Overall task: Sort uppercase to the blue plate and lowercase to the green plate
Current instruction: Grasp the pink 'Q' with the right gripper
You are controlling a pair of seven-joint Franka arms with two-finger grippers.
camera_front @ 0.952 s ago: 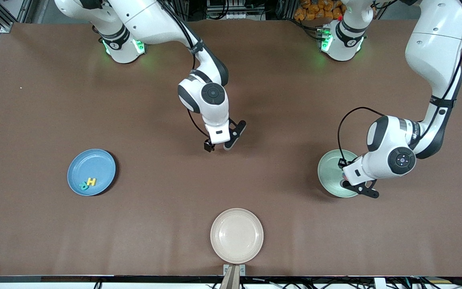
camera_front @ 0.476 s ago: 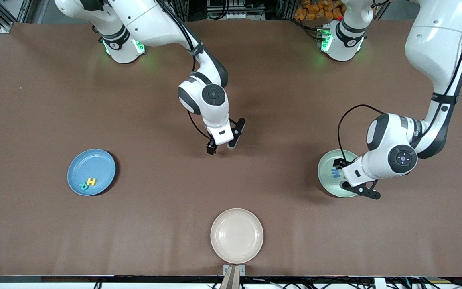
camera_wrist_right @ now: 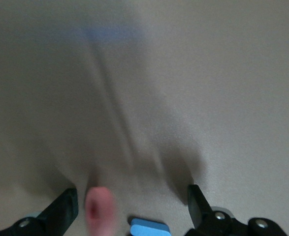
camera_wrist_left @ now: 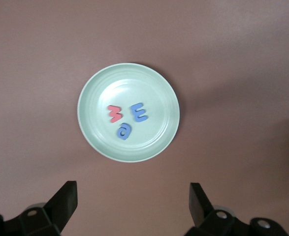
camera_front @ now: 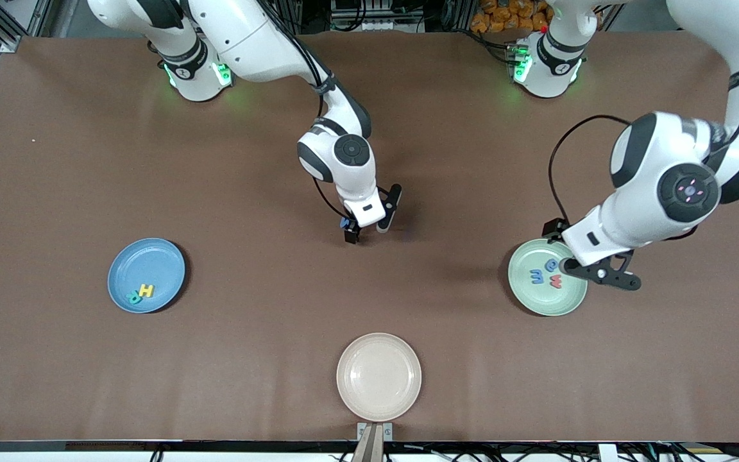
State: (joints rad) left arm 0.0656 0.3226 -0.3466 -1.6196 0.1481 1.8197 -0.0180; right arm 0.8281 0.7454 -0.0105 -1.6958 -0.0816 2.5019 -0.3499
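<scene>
Green plate (camera_front: pixel 547 277) held three lowercase letters (camera_wrist_left: pixel 126 118), blue plate (camera_front: pixel 146 275) H and R (camera_front: pixel 140 292); left gripper (camera_front: pixel 594 269) open and empty over green plate, right gripper (camera_front: pixel 369 228) open low over mid-table letters (camera_wrist_right: pixel 149 227).

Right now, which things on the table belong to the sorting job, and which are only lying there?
Job:
- blue plate with yellow H and teal R
- green plate with blue m, red w, blue a

Lying about:
- cream plate
</scene>
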